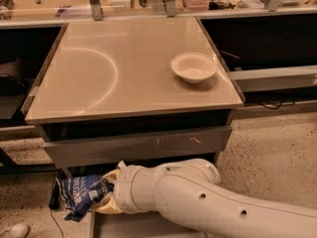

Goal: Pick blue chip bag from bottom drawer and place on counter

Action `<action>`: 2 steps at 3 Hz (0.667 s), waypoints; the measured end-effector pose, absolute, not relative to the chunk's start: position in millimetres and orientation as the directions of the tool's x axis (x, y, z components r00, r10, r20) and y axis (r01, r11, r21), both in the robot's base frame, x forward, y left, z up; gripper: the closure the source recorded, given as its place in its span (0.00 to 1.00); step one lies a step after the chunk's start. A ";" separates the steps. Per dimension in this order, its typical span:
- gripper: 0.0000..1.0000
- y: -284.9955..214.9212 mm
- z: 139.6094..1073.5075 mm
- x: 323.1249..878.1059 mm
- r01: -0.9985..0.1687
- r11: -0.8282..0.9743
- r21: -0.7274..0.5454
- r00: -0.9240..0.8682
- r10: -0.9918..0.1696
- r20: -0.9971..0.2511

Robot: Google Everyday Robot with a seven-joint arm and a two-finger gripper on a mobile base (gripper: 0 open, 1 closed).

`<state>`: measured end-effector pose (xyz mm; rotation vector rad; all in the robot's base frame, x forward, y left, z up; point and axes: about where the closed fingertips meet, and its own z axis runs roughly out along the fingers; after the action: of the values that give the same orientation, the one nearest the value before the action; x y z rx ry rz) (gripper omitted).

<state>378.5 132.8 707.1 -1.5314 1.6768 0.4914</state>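
dark blue with white lettering: blue chip bag (79,196). tan-yellow tool (105,195), low left under drawer front, gripping bag. off-white arm (198,202), dark dots. glossy beige-grey surface (124,83), pale curved arc. white bowl (193,67). grey drawer front (133,145), white scratches. speckled beige floor (267,152).

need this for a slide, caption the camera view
End effector grips the blue chip bag at the left edge of the bottom drawer, below the counter holding a white bowl.

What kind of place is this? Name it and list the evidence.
Probably a robotics lab or workshop: a cluttered wooden bench behind the counter, a speckled floor, and the gripper holding the blue chip bag low by the bottom drawer.
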 end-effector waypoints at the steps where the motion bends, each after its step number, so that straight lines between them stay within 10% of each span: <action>1: 1.00 139.7 758.2 392.4 -0.930 0.192 -0.313 0.119 -0.650 -0.751; 2: 1.00 141.0 811.2 418.8 -0.898 0.201 -0.391 0.167 -0.668 -0.726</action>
<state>418.8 141.0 811.2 -1.5320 1.5656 0.3188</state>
